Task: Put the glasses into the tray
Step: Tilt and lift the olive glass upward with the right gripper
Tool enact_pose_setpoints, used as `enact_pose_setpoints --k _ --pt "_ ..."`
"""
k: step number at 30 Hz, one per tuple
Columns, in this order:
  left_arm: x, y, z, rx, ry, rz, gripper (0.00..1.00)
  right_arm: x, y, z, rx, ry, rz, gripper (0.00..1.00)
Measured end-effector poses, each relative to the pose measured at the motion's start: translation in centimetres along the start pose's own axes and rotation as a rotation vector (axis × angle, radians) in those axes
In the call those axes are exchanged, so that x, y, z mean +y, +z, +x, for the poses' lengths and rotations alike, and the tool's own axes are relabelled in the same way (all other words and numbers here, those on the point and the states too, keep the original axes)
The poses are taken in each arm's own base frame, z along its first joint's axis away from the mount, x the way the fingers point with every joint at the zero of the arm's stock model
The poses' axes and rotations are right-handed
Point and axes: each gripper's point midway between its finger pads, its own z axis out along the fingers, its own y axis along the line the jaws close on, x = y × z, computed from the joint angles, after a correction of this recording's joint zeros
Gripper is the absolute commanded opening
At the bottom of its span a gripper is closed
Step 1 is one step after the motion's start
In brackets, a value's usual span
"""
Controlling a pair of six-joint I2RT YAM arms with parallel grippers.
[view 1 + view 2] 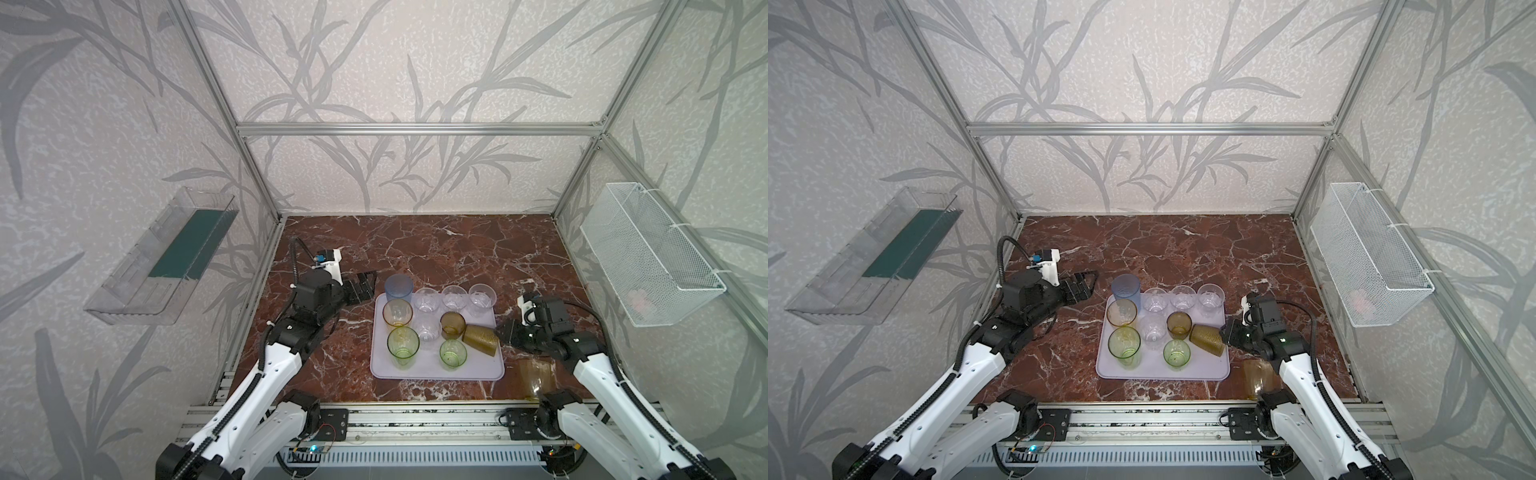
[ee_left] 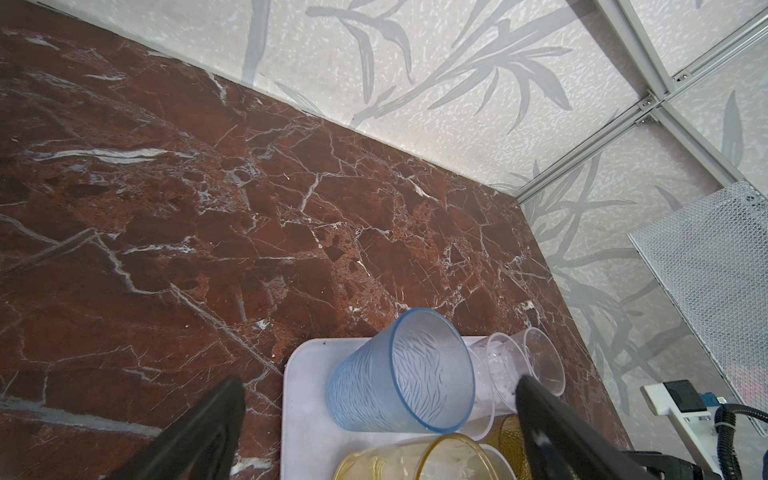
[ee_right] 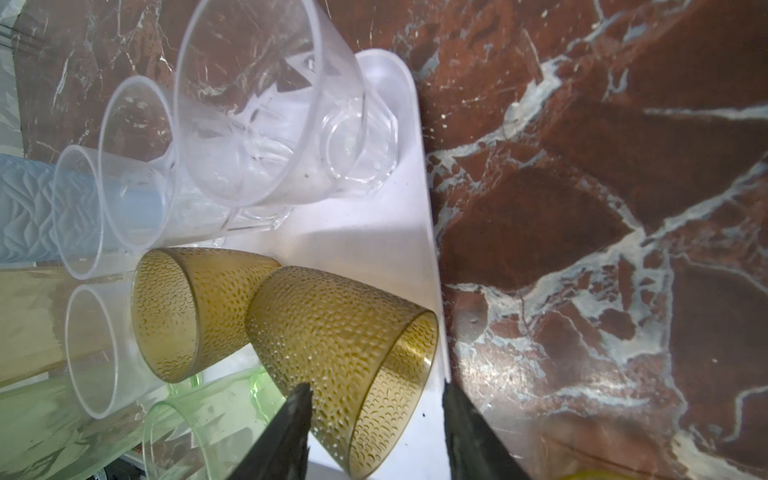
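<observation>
Amber glass [image 1: 535, 376] sits off the tray's [image 1: 482, 368] near right corner, beside the right arm [image 1: 602, 374], the closer one.
Just beyond, the right gripper [image 3: 376, 385] has its jaws apart around the mouth of a brown glass [image 1: 481, 338] tipped over at the tray's right edge, base pointing inward. Farther back, nine glasses [image 1: 427, 299] stand on the tray. The left gripper [image 1: 368, 286] hangs wide open off its far left corner.

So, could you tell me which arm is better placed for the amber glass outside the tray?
Right: that amber glass sits on the table beside the right arm; the left gripper is across the tray.
</observation>
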Motion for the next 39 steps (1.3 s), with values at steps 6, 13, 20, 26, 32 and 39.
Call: enact_pose_setpoints --k 6,13,20,26,32,39 --pt "0.0 0.0 0.0 0.0 0.0 0.002 0.99 -0.1 0.8 1.2 0.02 0.044 -0.044 0.5" --pt "0.2 0.1 0.4 0.007 -0.002 -0.001 0.99 0.7 1.3 1.7 0.02 0.08 -0.095 0.5" --pt "0.2 0.1 0.4 0.007 -0.002 -0.001 0.99 1.6 2.1 1.9 0.043 0.084 -0.124 0.45" --pt "0.2 0.1 0.4 0.007 -0.001 -0.001 0.99 2.3 2.6 1.3 0.036 0.091 -0.149 0.38" --pt "0.2 0.1 0.4 0.007 -0.001 -0.001 0.99 2.5 2.6 0.9 0.017 0.095 -0.161 0.25" --pt "0.2 0.1 0.4 0.007 -0.001 -0.001 0.99 3.2 2.0 0.3 -0.007 0.078 -0.185 0.19"
